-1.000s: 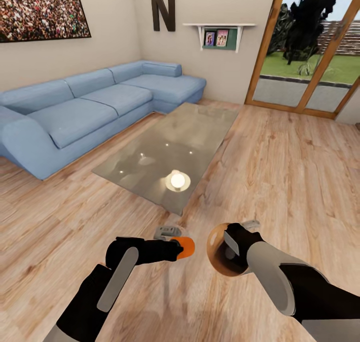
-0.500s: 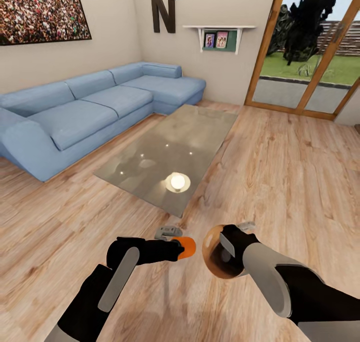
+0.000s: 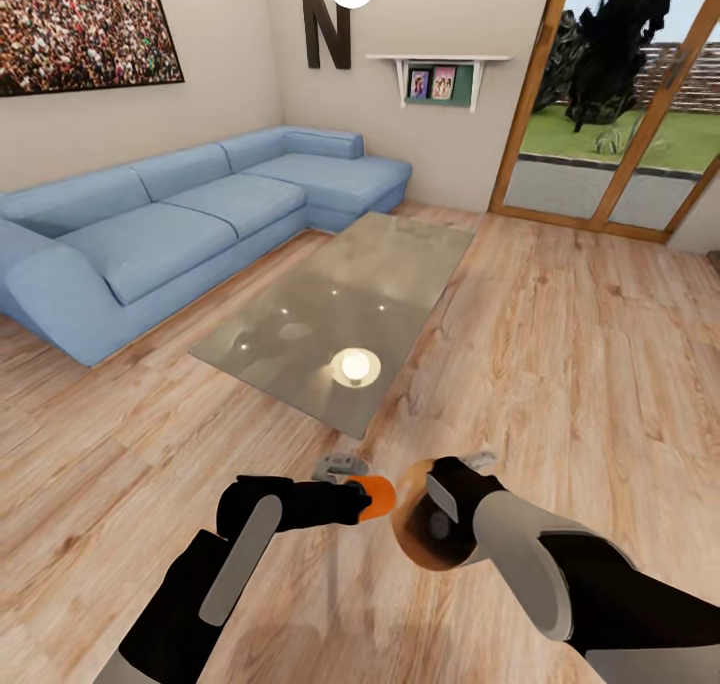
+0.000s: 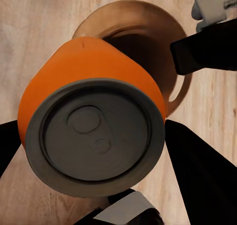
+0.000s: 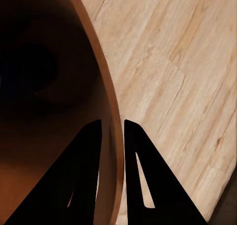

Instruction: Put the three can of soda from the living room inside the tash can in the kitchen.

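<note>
The left gripper [image 3: 362,496] holds a soda can [image 3: 376,496], jaws clamped on its orange sides, just beside the mouth of the trash can [image 3: 420,524]. The right gripper [image 5: 112,131] pinches the bin's wall, one jaw inside, one outside, above the wood floor [image 3: 560,344]. Risk: the can strikes the rim and drops to the floor, or the thin rim grip slips and tilts the bin.

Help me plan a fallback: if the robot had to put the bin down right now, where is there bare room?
Bare wood floor lies between the glass coffee table and the glass doors. Another open strip runs between the blue sofa and the table. It is crowded where the soda can meets the bin.
</note>
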Tool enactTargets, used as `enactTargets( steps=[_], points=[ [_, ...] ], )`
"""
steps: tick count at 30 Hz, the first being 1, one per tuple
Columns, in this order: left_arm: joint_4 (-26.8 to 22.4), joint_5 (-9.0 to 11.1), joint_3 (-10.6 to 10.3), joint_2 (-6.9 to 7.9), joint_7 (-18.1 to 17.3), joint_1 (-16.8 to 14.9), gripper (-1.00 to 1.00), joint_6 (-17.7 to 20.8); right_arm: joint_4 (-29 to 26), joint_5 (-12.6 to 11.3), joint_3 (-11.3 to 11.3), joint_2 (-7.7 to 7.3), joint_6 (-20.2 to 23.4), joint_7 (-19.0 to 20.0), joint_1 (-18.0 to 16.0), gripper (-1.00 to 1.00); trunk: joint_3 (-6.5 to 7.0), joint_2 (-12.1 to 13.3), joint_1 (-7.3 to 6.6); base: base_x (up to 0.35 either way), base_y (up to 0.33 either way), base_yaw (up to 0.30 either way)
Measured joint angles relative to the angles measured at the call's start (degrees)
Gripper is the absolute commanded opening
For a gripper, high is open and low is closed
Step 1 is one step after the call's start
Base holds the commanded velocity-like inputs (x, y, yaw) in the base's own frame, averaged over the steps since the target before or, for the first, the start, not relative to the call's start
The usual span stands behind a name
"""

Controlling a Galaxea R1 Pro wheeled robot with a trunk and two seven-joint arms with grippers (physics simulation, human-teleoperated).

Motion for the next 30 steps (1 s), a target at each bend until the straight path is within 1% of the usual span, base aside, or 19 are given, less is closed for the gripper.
enactTargets(
  steps=[4, 10, 18, 26, 30],
  points=[
    [0.3, 0.0, -1.0, -0.10, 0.1, 0.0, -1.00, 0.0, 0.4, 0.2, 0.1, 0.69, 0.0, 0.3, 0.0, -1.00, 0.72, 1.6, -0.88, 0.000, 0.000, 0.000],
    [1.4, -0.2, -1.5, -0.65, 0.3, 0.0, -1.00, 0.0, 0.5, 0.2, 0.2, 0.89, 0.0, 0.6, 0.0, -1.00, 0.72, 1.6, -0.88, 0.000, 0.000, 0.000],
    [4.8, -0.2, -1.6, -1.05, 0.3, -0.2, -1.00, 0.0, 0.4, 0.2, 0.2, 0.89, 0.0, 0.7, 0.0, -1.00, 0.72, 1.6, -0.88, 0.000, 0.000, 0.000],
    [5.7, -0.5, -1.7, -1.13, 0.1, -0.2, -1.00, 0.0, 0.5, 0.2, 0.3, 0.89, 0.1, 0.8, 0.0, -1.00, 0.72, 1.6, -0.88, 0.000, 0.000, 0.000],
    [8.6, -0.5, -1.7, -1.29, 0.0, -0.3, -1.00, -0.4, 0.5, 0.2, 0.3, 0.89, 0.1, 0.8, 0.0, -1.00, 0.72, 1.6, -0.88, 0.000, 0.000, 0.000]
  ],
)
